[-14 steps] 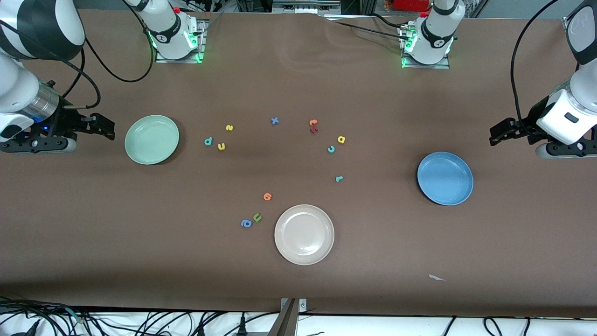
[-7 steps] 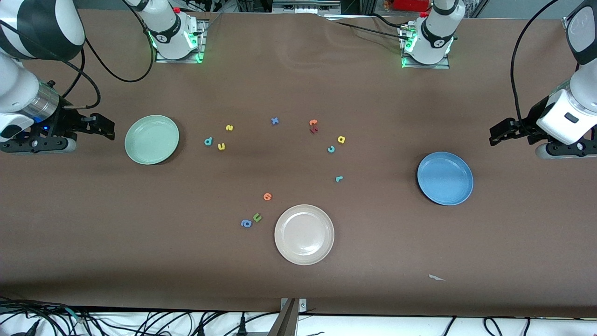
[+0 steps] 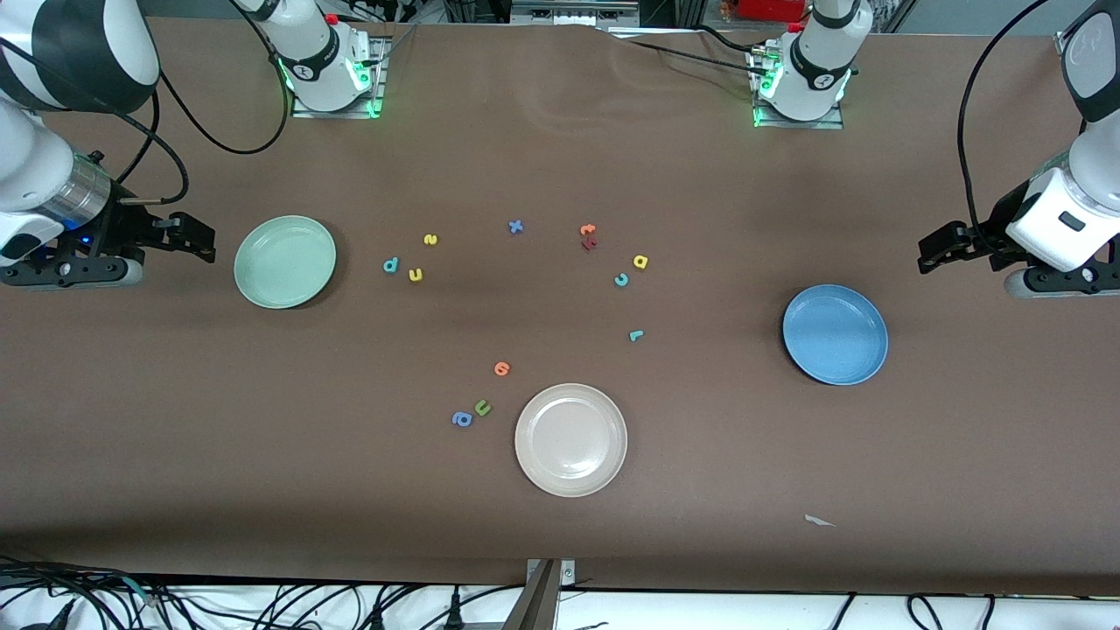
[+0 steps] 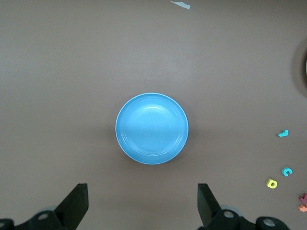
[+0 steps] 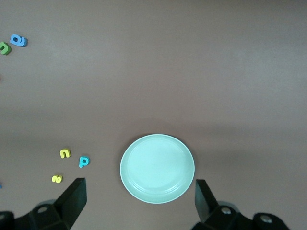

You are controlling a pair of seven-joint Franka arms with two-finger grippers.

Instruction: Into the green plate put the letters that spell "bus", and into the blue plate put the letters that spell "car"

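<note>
On the brown table [image 3: 560, 525], no change from the earlier frames is detected: both arms wait at their ends and every letter lies where it was. The right gripper [image 3: 197, 238] is held beside the green plate [image 3: 285, 262], the left gripper [image 3: 936, 249] near the blue plate [image 3: 835, 334]; each pair of fingers is spread wide with nothing between them, as seen in the wrist views [image 4: 76, 203] [image 5: 74, 196]. All three plates are bare, including the beige plate [image 3: 570, 439] nearest the front camera. The teal "b" [image 3: 390, 264], yellow "u" [image 3: 416, 275] and yellow "s" [image 3: 430, 239] are grouped beside the green plate, toward the table's middle. The yellow "a" [image 3: 640, 261] and teal "c" [image 3: 621, 279] lie close together, with the teal "r" [image 3: 636, 334] nearer the camera, all well apart from the blue plate. A blue "a" [image 3: 461, 419] and green "u" [image 3: 482, 407] lie beside the beige plate. Both grippers' bodies are cut off at the frame edges, and an orange and a dark red letter [image 3: 588, 236] are too small to read.
</note>
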